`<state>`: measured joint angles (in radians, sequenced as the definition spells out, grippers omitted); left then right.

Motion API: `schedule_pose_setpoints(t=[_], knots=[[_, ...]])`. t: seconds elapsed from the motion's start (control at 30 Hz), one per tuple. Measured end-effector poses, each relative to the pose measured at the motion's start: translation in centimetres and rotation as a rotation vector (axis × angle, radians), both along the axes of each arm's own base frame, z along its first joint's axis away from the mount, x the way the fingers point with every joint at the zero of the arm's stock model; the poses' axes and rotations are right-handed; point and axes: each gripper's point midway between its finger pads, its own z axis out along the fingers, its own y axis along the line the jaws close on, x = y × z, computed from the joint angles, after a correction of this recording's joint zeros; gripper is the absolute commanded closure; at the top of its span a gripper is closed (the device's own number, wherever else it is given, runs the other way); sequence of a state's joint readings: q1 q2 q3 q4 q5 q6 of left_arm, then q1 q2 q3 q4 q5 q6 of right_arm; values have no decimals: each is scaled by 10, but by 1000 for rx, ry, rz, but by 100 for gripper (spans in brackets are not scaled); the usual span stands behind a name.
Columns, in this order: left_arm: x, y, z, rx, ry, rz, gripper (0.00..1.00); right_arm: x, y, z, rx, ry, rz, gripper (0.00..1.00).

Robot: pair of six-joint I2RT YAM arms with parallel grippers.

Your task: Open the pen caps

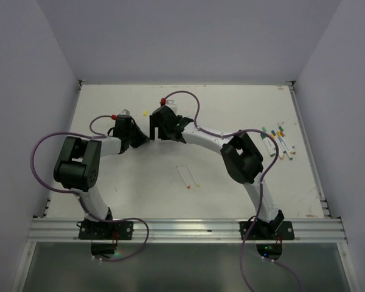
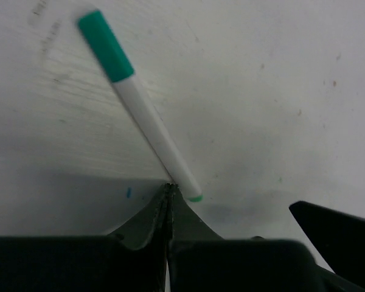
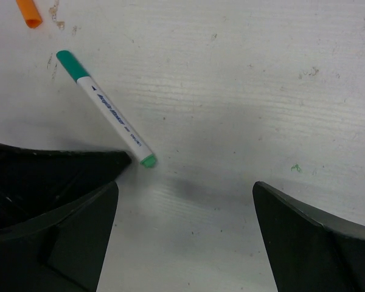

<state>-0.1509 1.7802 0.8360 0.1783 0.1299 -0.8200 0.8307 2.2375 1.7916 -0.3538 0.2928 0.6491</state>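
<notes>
The green pen cap (image 2: pixel 105 45) was seated on the far end of a white pen (image 2: pixel 153 132) that lay flat on the bench (image 2: pixel 280 73), slanting away and to the left ahead of the left hand (image 2: pixel 168 188). That hand was closed with nothing between its fingertips, which were pressed together. The pen's green butt end sat just to the right of them, and whether it touched them could not be told. The right hand (image 3: pixel 185 185) stood wide open and empty over bare bench, its dark fingers (image 3: pixel 316 237) well apart, with the pen ahead of its left finger. An orange pen cap (image 3: pixel 29 12) lay loose farther ahead and left of that hand, beyond the green one. A cluster of pens (image 1: pixel 278 141) lay well off to the right of the right hand, and two more pens (image 1: pixel 185 176) lay side by side behind both hands, toward the arm bases.
</notes>
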Motion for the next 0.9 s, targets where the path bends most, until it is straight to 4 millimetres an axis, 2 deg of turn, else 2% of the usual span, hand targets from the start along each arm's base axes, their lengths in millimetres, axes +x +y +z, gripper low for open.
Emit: schedule_pose_setpoints(t=[0.1,0.2,0.27,0.37,0.47,0.5,0.57,0.63,0.73,0.9], knots=[[-6,-25,2,-35,-2,-65,100,3,-2,-1,7,7,20,1],[-7,-25,2,-33,-4,-64,100,5,-3,-5,11,15,70,1],[-9,-13,5,-22,-10,-31,100,6,-6,-6,3,19,107,1],[-16,17,19,4,-31,70,100,10,-7,-2,-4,14,183,5],[-18,52,50,50,-95,209,100,23,0,12,-4,-29,264,14],[-17,61,63,63,-125,249,100,28,4,17,-1,-45,295,21],[-17,74,89,84,-192,316,100,38,15,25,6,-80,350,25],[-17,84,109,95,-243,366,100,46,26,28,-2,-102,402,34],[-19,96,120,113,-267,416,100,47,35,15,-23,-101,462,37],[-23,102,121,123,-261,433,96,31,37,-28,-109,-42,542,37]])
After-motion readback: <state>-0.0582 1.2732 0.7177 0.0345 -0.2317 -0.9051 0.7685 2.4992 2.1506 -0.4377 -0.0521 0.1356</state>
